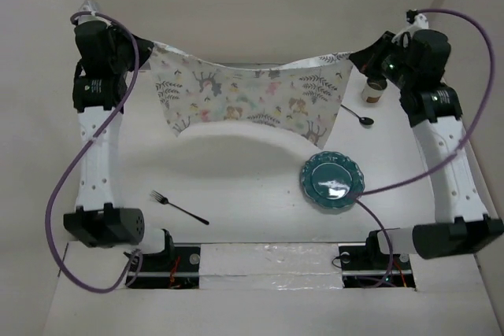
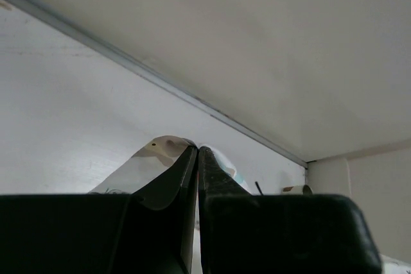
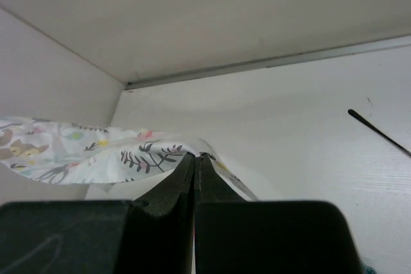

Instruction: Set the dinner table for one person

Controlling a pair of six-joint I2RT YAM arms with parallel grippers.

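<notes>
A cloth mat (image 1: pixel 248 92) printed with pastel animals and leaves hangs stretched between my two grippers above the far part of the white dinner table (image 1: pixel 236 186). My left gripper (image 1: pixel 146 46) is shut on its left corner (image 2: pixel 168 144). My right gripper (image 1: pixel 356 57) is shut on its right corner (image 3: pixel 154 152). The mat's lower edge sags toward the table. A teal plate (image 1: pixel 332 179) lies on the table at the right. A black fork (image 1: pixel 179 207) lies near the left front. A black spoon (image 1: pixel 356 115) lies at the right, also in the right wrist view (image 3: pixel 379 131).
A small brown cup (image 1: pixel 376 89) stands at the far right beside the right gripper and shows in the left wrist view (image 2: pixel 297 189). White walls enclose the table at the back and both sides. The arm bases stand at the near edge.
</notes>
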